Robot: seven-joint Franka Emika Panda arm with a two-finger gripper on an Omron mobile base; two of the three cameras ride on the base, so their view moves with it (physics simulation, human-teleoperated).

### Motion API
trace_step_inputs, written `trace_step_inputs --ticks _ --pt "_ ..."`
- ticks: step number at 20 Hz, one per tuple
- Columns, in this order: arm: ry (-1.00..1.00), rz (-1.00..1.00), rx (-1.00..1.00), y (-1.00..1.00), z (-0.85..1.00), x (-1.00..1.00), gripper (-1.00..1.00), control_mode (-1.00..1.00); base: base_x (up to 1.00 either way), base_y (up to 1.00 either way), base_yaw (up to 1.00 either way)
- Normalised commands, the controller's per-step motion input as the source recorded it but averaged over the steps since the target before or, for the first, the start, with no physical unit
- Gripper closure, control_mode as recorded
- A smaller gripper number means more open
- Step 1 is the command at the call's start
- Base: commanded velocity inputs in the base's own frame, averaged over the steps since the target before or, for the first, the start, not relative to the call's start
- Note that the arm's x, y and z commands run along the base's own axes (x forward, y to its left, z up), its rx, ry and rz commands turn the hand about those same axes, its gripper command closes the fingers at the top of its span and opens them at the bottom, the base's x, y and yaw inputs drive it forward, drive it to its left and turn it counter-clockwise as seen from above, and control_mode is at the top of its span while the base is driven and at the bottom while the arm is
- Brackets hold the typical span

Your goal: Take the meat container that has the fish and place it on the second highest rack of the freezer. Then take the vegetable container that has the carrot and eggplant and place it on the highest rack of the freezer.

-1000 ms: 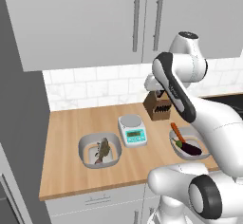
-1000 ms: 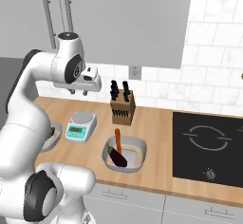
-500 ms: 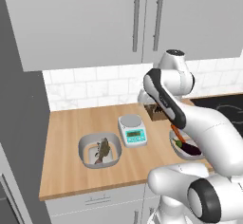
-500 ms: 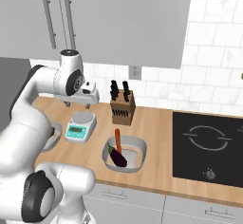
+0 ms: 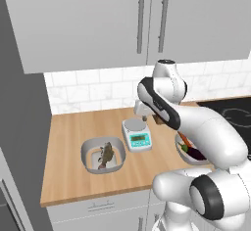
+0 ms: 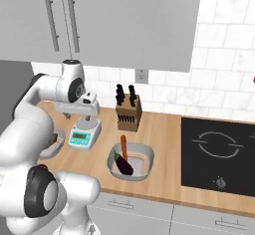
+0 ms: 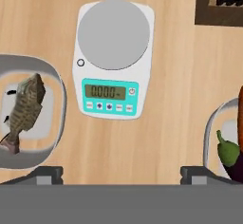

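Lying in its grey tub [image 7: 57, 118] at the left edge of the hand view, the fish [image 7: 23, 108] runs head up and tail down, its long axis slanting a little from upper right to lower left. In the left base view the same fish [image 5: 106, 154] sits in the tub [image 5: 87, 152] at the lower left of the counter [image 5: 68, 137], left of the kitchen scale [image 5: 138, 134].

The gripper [image 7: 121, 173] hangs over the scale [image 7: 114, 57], pointing straight down at the wood, its two dark tips standing wide apart with nothing between them. So the fish tub lies off to the left of the gripper in the hand view, and the move to come looks like a sideways shift toward that side, then a descent onto the tub's rim.

The second tub [image 6: 144, 162] holds the carrot [image 6: 123, 147] and the eggplant [image 6: 123, 164]; it sits at the lower middle of the right base view, in front of the knife block [image 6: 128, 113]. In the hand view its rim [image 7: 211, 133] shows at the right edge, about as far from the gripper as the fish tub is on the other side.

Compared with a second ago, the arm has swung leftward and lower, from above the knife block to above the scale, and the jaws have stayed wide open. Both tubs and the scale stand where they were.
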Motion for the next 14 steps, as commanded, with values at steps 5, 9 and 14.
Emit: trace_step_inputs --ticks 5,9,14 --pt "0.04 0.03 0.00 0.00 -0.37 0.01 -1.00 -1.00 0.00 0.00 0.00" --pt "0.00 0.03 0.00 0.04 -0.57 0.00 -1.00 -1.00 0.00 0.00 0.00" --pt "0.00 0.01 0.00 0.17 -0.17 0.00 -1.00 -1.00 0.00 0.00 0.00"
